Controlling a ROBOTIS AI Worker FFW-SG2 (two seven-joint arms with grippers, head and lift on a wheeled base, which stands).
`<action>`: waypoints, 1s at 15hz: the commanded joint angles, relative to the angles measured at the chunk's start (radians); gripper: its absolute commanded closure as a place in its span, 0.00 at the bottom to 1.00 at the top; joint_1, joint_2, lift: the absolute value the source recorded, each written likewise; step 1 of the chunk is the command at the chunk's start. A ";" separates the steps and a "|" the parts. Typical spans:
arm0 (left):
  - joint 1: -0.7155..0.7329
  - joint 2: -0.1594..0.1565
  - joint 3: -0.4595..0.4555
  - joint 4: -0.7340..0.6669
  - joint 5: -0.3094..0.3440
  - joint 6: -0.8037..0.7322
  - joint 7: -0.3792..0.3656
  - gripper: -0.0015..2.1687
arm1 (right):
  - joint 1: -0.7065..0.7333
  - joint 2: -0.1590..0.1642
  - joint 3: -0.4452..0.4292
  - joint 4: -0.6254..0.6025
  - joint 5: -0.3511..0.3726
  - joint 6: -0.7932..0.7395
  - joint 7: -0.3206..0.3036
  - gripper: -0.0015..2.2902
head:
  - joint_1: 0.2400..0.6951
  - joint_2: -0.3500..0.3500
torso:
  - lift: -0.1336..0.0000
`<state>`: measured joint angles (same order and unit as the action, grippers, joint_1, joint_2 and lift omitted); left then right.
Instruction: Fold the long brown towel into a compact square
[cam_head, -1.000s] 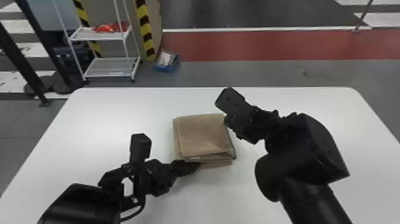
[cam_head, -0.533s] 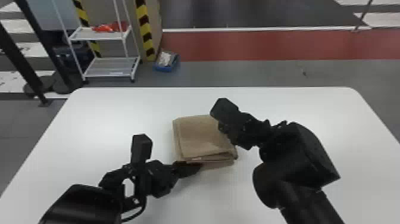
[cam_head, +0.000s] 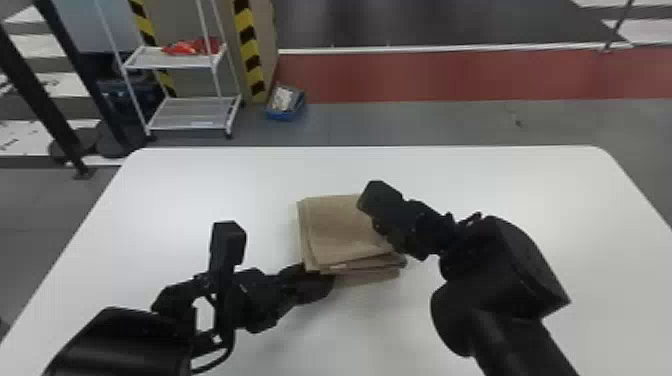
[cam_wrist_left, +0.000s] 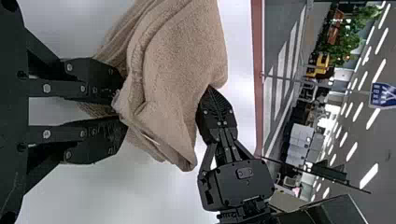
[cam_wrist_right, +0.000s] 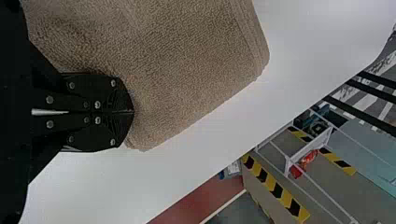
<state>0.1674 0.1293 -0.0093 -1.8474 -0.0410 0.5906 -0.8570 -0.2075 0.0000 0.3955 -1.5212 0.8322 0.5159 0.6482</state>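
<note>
One long brown towel (cam_head: 340, 230), folded into a many-layered pad near the middle of the worktop (cam_head: 200, 190), with its near right corner slightly farther to the robot's right than in the two earlier head views. Over the same interval, right gripper (cam_wrist_right: 132, 112) lowered onto the towel's right side; left gripper (cam_wrist_left: 123, 106) nearly unchanged in place at the near left corner. Probable meaning: main folds already made, a last squaring of the stack in hand, and the task apparently close to its end.

Appearance of the towel: roughly square from above, with a broad, fairly smooth top layer; near edge stepped, lower layers jutting toward the robot; left edge slightly fanned. In the left wrist view, thick rounded folds and a pointed corner; in the right wrist view, coarse pile and a ridged band beside one edge. Soft, hence likely to shear layer over layer under a sideways push. For the next move, presumably: lower layers tucked in line, then both arms clear without drag.

Right fingers together, tips against the towel, no cloth discernible between them. Left fingers apart, astride the towel's near edge.

Beyond the worktop: white rack (cam_head: 195, 112) and, on the floor, blue bin (cam_head: 285, 112).
</note>
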 joint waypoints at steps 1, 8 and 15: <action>0.015 0.001 0.060 -0.052 -0.007 0.096 -0.030 0.00 | 0.000 0.001 0.000 0.003 0.001 -0.004 -0.001 0.75 | 1.00 0.61 | 0.07; 0.037 0.003 0.299 -0.138 0.151 0.225 -0.007 0.03 | 0.065 0.001 -0.032 -0.154 -0.127 -0.050 -0.035 0.63 | 1.00 0.76 | 0.07; 0.087 -0.022 0.356 -0.181 0.421 0.111 0.251 0.03 | 0.335 0.001 -0.175 -0.375 -0.360 -0.388 -0.286 0.01 | 1.00 0.83 | 0.07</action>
<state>0.2304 0.1178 0.3458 -2.0168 0.3389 0.7564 -0.6272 0.0596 0.0000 0.2703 -1.8786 0.5468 0.2726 0.3722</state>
